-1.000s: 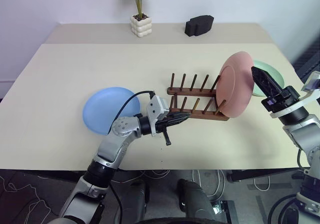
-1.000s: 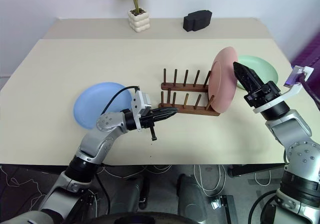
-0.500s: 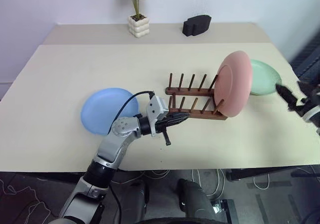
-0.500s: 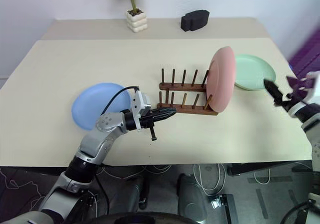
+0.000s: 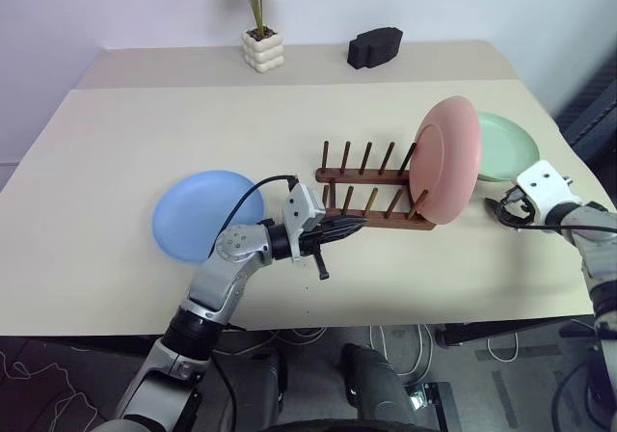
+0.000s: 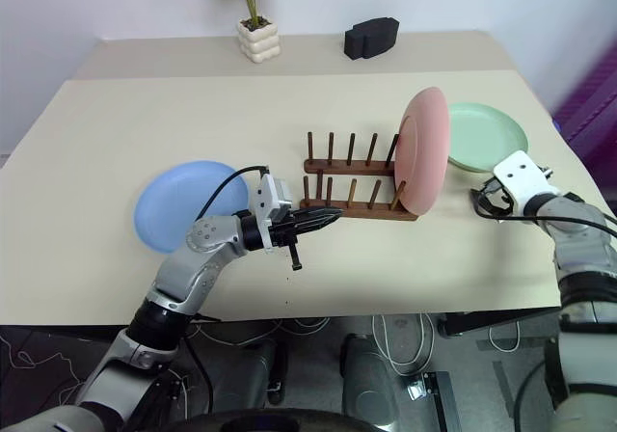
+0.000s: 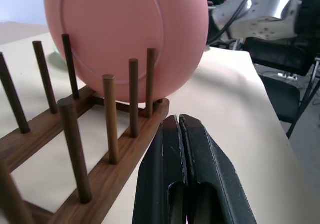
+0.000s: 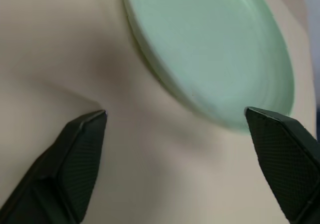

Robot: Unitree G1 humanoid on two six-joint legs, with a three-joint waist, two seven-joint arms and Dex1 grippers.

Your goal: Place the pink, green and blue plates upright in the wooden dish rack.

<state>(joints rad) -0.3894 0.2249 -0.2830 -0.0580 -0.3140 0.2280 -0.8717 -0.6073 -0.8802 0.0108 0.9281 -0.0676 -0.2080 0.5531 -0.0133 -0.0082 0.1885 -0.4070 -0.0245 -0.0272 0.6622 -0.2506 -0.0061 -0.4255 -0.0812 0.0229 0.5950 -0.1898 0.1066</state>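
Facing green plate (image 8: 210, 49), fingers (image 8: 80, 149) spread

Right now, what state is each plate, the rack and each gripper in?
Pink plate: upright in the rack's right end.
Green plate: flat on the table, right of the rack.
Blue plate: flat on the table, left of the rack.
Rack: other slots unfilled.
Left gripper: jaws shut, holding nothing.
Right gripper: jaws open, facing the green plate.

Pink plate (image 5: 446, 159) upright in right end of dark wooden dish rack (image 5: 371, 197). Green plate (image 5: 505, 148) flat just right; blue plate (image 5: 204, 214) flat, well left.
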